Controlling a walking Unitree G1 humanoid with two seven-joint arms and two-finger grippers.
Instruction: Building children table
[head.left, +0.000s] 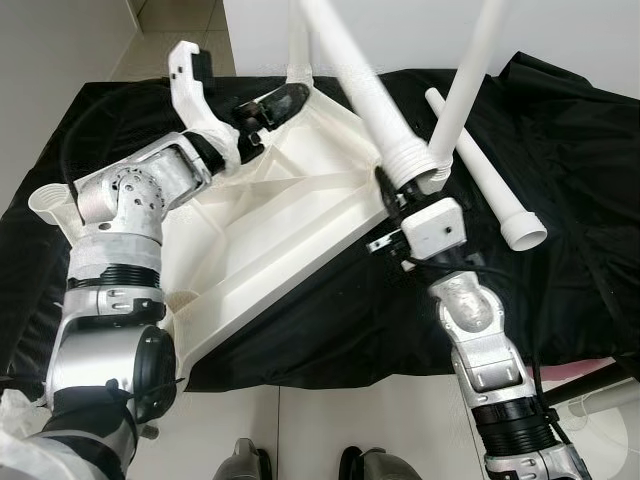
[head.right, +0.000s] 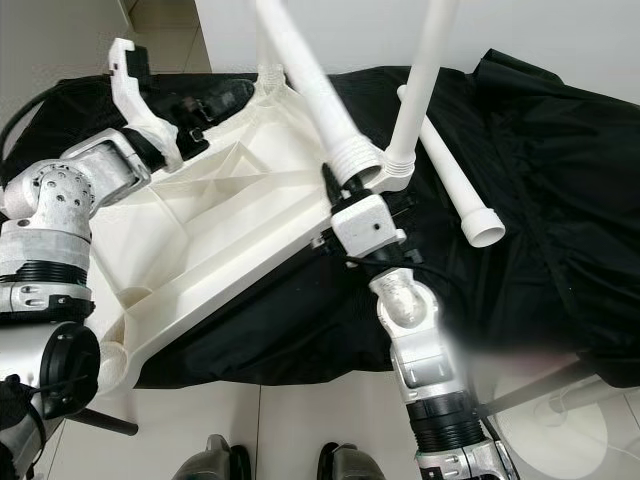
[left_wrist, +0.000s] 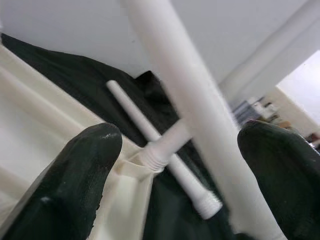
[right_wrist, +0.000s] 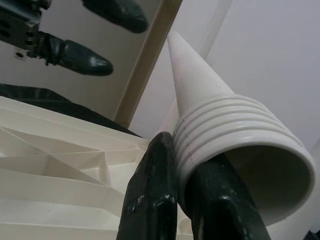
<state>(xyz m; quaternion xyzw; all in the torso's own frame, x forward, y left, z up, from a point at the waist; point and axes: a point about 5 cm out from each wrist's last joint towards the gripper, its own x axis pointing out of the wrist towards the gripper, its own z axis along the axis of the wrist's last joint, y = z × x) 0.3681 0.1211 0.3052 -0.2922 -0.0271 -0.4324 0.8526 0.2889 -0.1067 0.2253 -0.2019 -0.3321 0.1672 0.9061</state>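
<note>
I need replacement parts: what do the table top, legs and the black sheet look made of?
Table top: moulded plastic, likely; matte off-white, ribbed underside. Held leg and loose leg: same-looking smooth white plastic, hollow with moulded threads. Black sheet: thin fabric, slightly shiny, creased.

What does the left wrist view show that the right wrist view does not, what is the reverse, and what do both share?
Left wrist: a loose leg lying flat, seen between the open fingers of the left tool.
Right wrist: the ribbed, hollow end of the held leg, pinched by the right tool.
Both: the white tabletop and the black cloth.
</note>
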